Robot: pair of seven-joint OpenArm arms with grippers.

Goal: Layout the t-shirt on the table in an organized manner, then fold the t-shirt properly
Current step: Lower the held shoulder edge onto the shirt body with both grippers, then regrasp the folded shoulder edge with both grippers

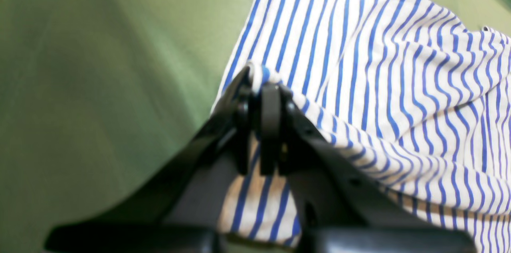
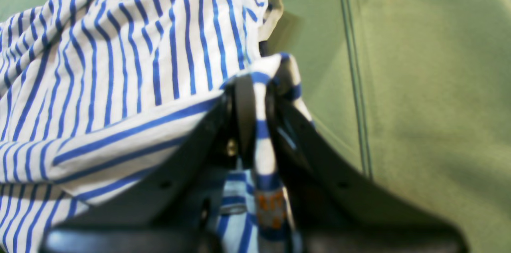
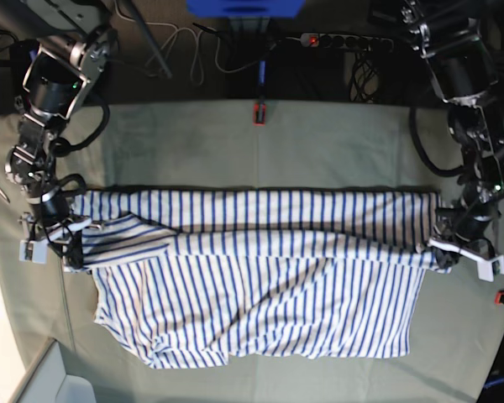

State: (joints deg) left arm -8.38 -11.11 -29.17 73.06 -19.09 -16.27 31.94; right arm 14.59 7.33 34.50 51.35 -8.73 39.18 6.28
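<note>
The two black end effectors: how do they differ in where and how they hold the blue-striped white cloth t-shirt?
The left end effector holds the blue-striped white cloth t-shirt at the base view's right end, where its edge runs straight. The right end effector holds the opposite end, where cloth bunches and folds. Both are shut on the cloth, stretching it across the pale green table.

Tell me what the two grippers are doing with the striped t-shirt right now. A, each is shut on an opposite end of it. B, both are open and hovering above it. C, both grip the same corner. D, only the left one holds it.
A: the left gripper and the right gripper each pinch striped cloth, at opposite ends of the t-shirt stretched across the table.
</note>
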